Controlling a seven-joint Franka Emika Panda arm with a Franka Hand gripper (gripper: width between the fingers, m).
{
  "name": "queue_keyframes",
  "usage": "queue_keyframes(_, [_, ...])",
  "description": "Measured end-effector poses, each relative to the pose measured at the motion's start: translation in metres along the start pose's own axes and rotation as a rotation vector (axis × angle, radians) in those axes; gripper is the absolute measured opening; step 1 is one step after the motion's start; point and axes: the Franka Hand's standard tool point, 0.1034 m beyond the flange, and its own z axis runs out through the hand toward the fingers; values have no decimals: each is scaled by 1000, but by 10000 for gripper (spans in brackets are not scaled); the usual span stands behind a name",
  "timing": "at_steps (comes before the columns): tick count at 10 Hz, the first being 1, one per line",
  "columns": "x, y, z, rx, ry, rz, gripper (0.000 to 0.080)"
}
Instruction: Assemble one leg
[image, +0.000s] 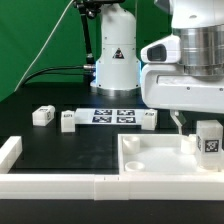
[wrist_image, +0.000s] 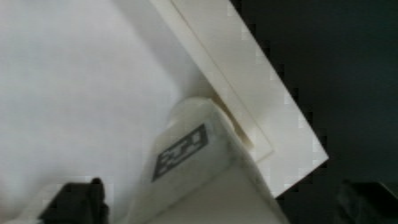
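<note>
Poised low at the exterior view's right, wrist turned straight down over the large white tray (image: 150, 162). Carries the end effector (image: 190, 128) with jaws spread wide and gripping nothing: in the wrist view, dark fingertips (wrist_image: 75, 200) sit at opposite edges of the picture. Straddles the leg (image: 207, 138) loosely, with clear gaps on both sides in the wrist view. From outside, shows only one thin finger (image: 179, 124) just beside the leg, on the exterior view's left of it; cannot tell where the other one is.

Finds that leg standing upright inside the tray, in the corner toward the exterior view's right, close against the raised rim (wrist_image: 249, 90). Small, chunky and white, with a black-and-white square tag turned toward the exterior camera. Seen from the wrist as a rounded block, tag on one side face, tucked in where the rim meets the tray floor.

Leaves three more legs (image: 42, 116) alike on the black worktop (image: 60, 145), in a row with the marker board (image: 112, 116), well apart from the end effector.
</note>
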Motion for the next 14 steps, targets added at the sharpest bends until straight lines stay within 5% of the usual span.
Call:
queue_keyframes(4, [1, 2, 0, -8, 1, -429, 649])
queue_keyframes(6, [1, 2, 0, -7, 1, -440, 649])
queue_keyframes(7, [1, 2, 0, -7, 1, -441, 558])
queue_keyframes(8, [1, 2, 0, -7, 1, -441, 558])
queue_keyframes(9, [1, 2, 0, -7, 1, -440, 361])
queue_keyframes(10, [2, 4, 0, -10, 2, -436, 294])
queue_keyframes(14, [3, 5, 0, -9, 5, -84, 294])
